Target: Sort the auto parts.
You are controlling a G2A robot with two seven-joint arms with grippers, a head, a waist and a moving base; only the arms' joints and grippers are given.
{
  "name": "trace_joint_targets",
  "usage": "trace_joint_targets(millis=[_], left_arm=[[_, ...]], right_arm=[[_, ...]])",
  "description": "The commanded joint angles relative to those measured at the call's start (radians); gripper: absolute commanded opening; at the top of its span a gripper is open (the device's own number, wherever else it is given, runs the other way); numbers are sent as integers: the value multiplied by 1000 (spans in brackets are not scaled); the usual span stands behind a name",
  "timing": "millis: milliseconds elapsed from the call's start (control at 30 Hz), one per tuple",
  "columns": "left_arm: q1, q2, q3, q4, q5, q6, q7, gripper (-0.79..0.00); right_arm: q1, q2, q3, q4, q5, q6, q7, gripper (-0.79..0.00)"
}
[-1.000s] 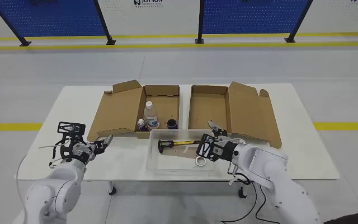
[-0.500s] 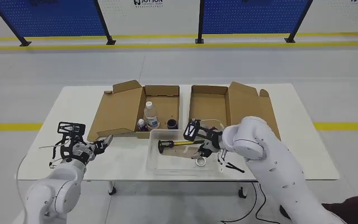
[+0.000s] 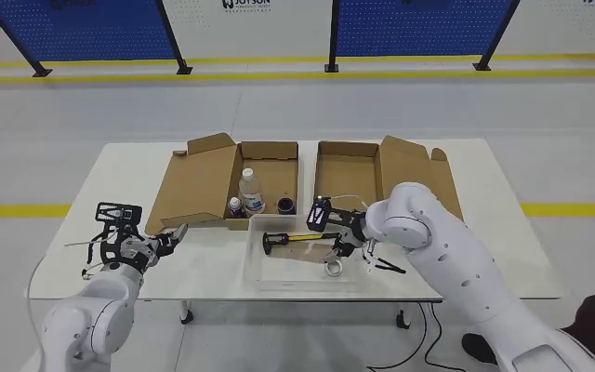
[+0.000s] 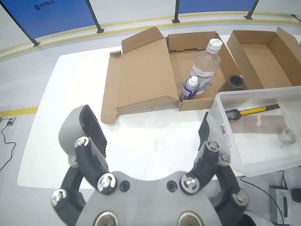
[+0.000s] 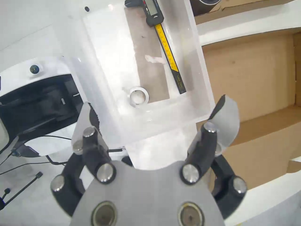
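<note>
Where the clear bin (image 3: 249, 253) is set at the front middle of the white desk (image 3: 130, 167), the parts left to be sorted are found inside it. A digital caliper (image 5: 164, 43) is laid along the bin's far side, and a pale metal ring (image 5: 138, 96) is placed near the end closest to the right arm.

From the top view the caliper is made out as a dark head with a yellow bar. In the right wrist view its grey display and the scale on the yellow bar are brought out. A brownish patch on the bin floor is also seen there, between caliper and ring.

The right pincer (image 5: 156, 104) is held over the bin's right-hand end with its jaws spread wide and nothing gripped. The bin wall is not touched. Black cabling is seen on the wrist of that arm.

The left pincer (image 4: 145, 118) is likewise spread and holds nothing, at the desk's front left. In its own view one fingertip appears just beside the bin's corner, but a clear gap between them is shown from above.

Two open cardboard boxes are placed behind the bin. The contents of the left box (image 4: 138, 71) are given best by the left wrist view. A clear bottle (image 4: 207, 66) with a white cap is stood upright, with a small spray can (image 4: 190, 88) just in front of it. A black cylinder (image 4: 235, 82) is stood upright at the box's near right corner. Its ridged hollow bore is revealed by the right wrist view. The right box (image 4: 263, 66) is set next to the left one.
</note>
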Motion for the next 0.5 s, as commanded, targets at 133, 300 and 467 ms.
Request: trace_joint_targets(millis=[133, 300, 467], left_arm=[[0, 0, 0, 0, 0, 0, 0, 0], [0, 0, 0, 0, 0, 0, 0, 0], [0, 0, 0, 0, 0, 0, 0, 0]], right_arm=[[-12, 2, -6, -9, -27, 3, -19, 0], [-9, -4, -65, -27, -67, 34, 34, 0], [33, -22, -136, -13, -84, 96, 96, 0]])
